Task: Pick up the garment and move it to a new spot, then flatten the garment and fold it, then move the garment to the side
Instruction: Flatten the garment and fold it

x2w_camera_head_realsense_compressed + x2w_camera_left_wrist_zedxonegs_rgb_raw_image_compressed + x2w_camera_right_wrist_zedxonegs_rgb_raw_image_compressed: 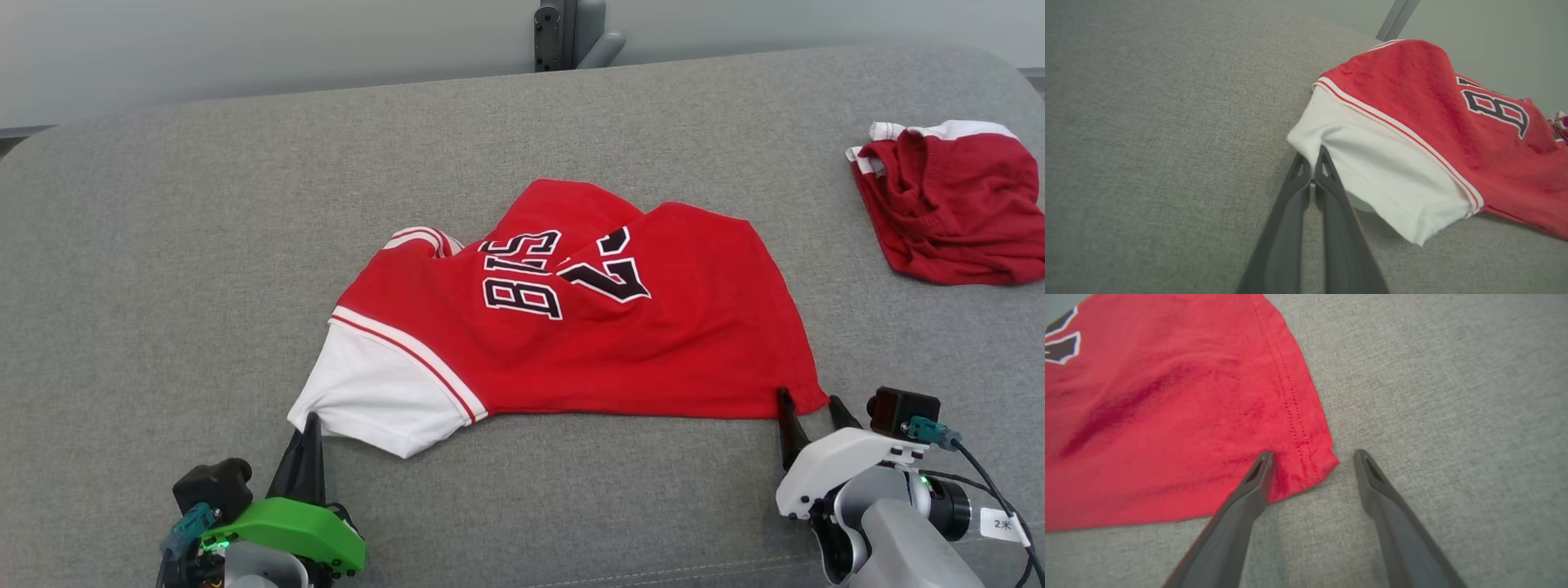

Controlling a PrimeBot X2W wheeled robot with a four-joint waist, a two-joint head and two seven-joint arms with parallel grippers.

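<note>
Left fingers are pressed shut at the white sleeve edge of the rumpled red jersey with black lettering; whether cloth is pinched is hidden. Right fingers stand apart, straddling its hem corner. It lies mid grey woven upholstered surface, before a pale wall.

Indoor room, grey upholstered table, pale wall
</note>
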